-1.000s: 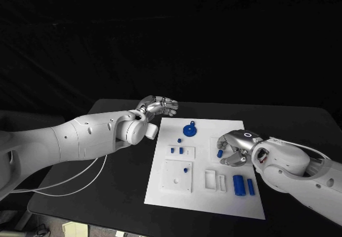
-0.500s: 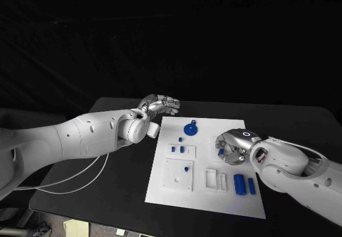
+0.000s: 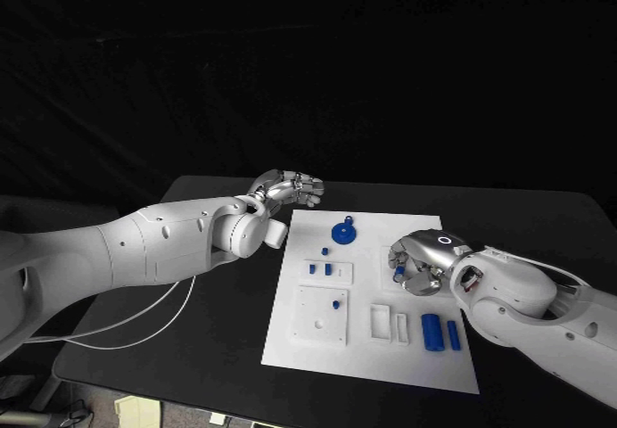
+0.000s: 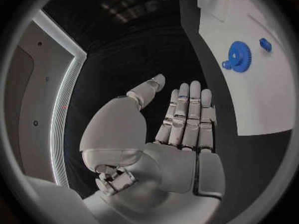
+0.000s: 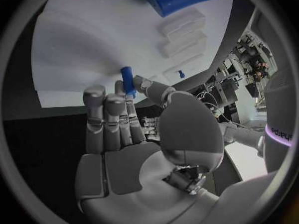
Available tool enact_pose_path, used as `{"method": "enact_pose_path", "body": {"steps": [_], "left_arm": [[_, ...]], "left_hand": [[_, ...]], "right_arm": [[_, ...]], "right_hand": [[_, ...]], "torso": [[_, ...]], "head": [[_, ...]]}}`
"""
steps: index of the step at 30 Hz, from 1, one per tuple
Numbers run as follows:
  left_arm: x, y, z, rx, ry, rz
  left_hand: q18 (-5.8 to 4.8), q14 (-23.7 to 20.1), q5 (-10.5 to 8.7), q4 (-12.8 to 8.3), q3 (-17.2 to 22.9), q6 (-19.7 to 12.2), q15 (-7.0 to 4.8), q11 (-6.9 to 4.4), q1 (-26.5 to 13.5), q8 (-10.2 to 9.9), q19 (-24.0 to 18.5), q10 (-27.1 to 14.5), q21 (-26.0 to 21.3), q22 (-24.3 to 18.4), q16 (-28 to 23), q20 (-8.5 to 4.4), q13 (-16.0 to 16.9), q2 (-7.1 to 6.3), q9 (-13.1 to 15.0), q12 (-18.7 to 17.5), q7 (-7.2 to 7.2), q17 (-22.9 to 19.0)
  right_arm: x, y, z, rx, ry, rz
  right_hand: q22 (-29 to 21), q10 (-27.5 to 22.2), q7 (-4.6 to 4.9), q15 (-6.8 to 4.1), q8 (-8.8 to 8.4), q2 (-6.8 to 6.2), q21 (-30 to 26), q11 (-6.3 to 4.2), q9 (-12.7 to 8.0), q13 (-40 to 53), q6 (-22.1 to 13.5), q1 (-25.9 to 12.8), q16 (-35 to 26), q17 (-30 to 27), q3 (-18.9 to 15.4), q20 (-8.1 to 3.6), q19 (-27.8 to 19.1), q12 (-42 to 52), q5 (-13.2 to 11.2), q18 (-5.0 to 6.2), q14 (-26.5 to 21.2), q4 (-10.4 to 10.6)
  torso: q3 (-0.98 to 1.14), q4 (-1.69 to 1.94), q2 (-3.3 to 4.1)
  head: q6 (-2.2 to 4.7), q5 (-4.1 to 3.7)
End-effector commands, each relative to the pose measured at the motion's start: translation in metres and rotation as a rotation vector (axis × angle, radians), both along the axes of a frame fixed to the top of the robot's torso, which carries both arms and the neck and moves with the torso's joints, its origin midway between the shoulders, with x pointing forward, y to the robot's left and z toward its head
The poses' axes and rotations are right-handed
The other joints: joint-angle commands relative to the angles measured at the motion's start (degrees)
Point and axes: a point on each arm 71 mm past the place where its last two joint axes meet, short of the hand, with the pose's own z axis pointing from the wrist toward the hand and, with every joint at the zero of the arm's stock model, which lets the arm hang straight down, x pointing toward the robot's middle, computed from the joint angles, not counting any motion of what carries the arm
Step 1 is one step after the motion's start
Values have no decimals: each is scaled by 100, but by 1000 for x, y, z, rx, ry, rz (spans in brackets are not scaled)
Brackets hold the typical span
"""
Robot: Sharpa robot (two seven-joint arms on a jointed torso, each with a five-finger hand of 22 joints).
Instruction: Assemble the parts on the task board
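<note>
The white task board [image 3: 373, 361] lies in the middle of the black table. My right hand [image 3: 422, 261] hovers over the board's right side and pinches a small blue peg [image 3: 400, 268] between thumb and fingers; the right wrist view shows that peg [image 5: 127, 80] at the fingertips, above the board [image 5: 93, 50]. A blue gear [image 3: 343, 234] sits near the board's far edge. My left hand [image 3: 291, 188] hangs off the board's far left corner, holding nothing. In the left wrist view its fingers [image 4: 186, 119] lie straight, with the gear [image 4: 238, 57] beyond them.
Two blue cylinders [image 3: 439, 333] lie at the board's near right. Small blue pieces [image 3: 320, 268] stand left of centre, and one [image 3: 335, 305] sits in a raised white square block. Two white rectangular frames [image 3: 382, 323] lie beside that block.
My right hand has shifted slightly toward the board's far side, carrying the blue peg. The left hand has hardly moved.
</note>
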Motion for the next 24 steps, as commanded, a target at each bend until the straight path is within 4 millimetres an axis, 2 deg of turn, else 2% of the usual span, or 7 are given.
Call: {"method": "enact_pose_path", "body": {"steps": [1,9,12,24], "left_arm": [[0,-2,2,-12,-3,-15],[0,-2,2,-12,-2,-16],[0,-2,2,-12,-2,-16],[0,-3,1,-13,-3,-18]], "left_hand": [[68,35,-15,20,-9,-25,16,5,-55,21,55,51,-36,8,-34,-4,-9,21,-8,21,19,12],[66,35,-18,25,-12,-27,16,6,-62,20,55,50,-39,10,-41,-3,-12,20,-10,20,20,19],[66,35,-18,27,-13,-28,16,6,-64,20,55,49,-40,10,-43,-3,-14,21,-10,20,20,22],[66,36,-18,33,-14,-31,16,6,-68,20,57,50,-43,12,-51,-4,-17,25,-12,19,20,31]], "right_arm": [[-1,0,0,-18,-25,10],[-2,2,1,-27,-44,19],[-3,4,3,-18,-65,30],[-20,15,20,59,-149,85]], "right_hand": [[46,54,0,-46,35,48,21,-40,6,20,55,-7,-10,-7,15,-39,10,34,-27,660,8,-22],[58,79,-22,-67,55,72,26,-62,21,68,114,7,-10,-7,57,-46,14,106,-26,660,14,-74],[68,151,-66,-104,98,116,27,-101,46,125,215,105,-13,-7,177,-54,8,199,-26,660,14,-165],[94,244,-132,-166,153,120,82,-165,92,236,383,171,11,7,231,-89,82,363,-26,660,56,-187]], "torso": [[-2,-1,1],[-5,0,-2],[-6,3,-2],[-7,3,-2]], "head": [[0,-3],[7,-14],[11,-19],[29,-24]]}}
